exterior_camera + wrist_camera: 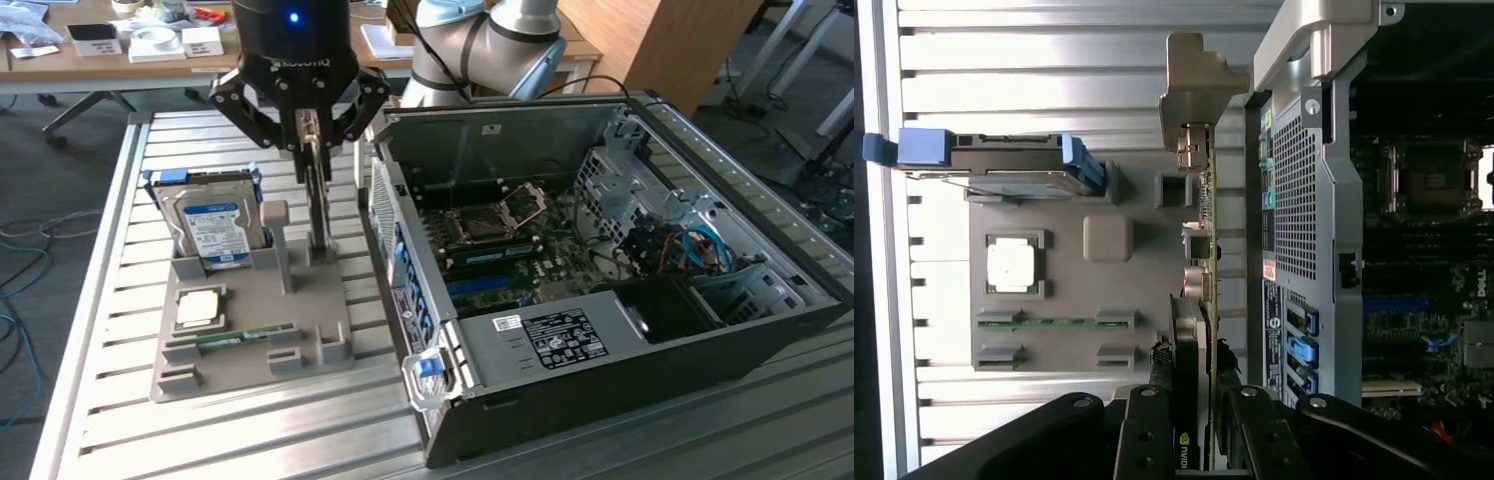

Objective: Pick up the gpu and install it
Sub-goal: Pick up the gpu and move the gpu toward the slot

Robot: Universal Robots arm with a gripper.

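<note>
Fingers (1147, 440) part-closed, I held the gpu (1189, 350) by its top.
Long axis ran straight down into the stand (1109, 240).

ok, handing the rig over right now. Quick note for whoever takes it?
Gripper: closed on the gpu near its top edge.
gpu: upright on edge, lower end at its slot in the grey holder, beside the open PC case. Cannot tell if it has lifted clear.
Done: grasp made.
Left: gpu not yet in the case.
Hard drive and RAM stick sit in the holder.
</note>
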